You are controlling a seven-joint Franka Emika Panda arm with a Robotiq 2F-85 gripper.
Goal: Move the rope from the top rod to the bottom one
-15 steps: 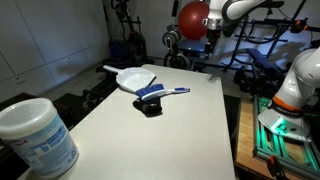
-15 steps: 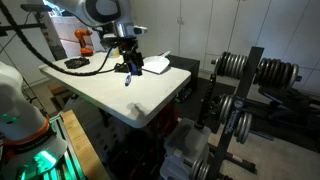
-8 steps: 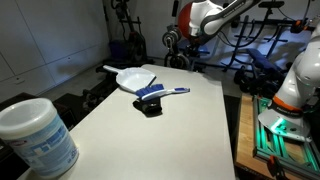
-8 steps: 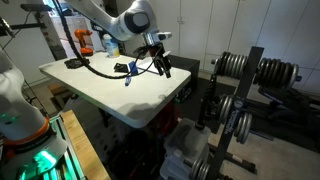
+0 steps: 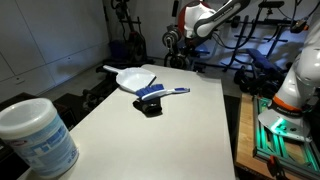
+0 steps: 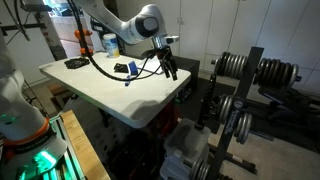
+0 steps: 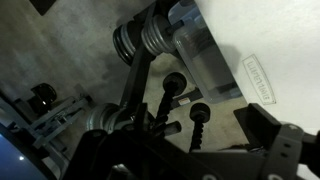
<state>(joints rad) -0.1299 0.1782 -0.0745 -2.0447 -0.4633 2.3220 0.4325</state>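
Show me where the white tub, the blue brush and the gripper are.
white tub (image 5: 35, 135): in an exterior view, on its front wall.
blue brush (image 5: 158, 93): in an exterior view, on its blue body.
gripper (image 6: 171, 72): in an exterior view, midway between its fingertips.

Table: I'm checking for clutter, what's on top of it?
A white dustpan, a blue brush and a white tub; the tub hides the surface behind it.

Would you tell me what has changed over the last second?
The gripper swung a short way along the table's edge nearest the dumbbell rack, apparently taking nothing with it. The dustpan, brush and tub stayed put.
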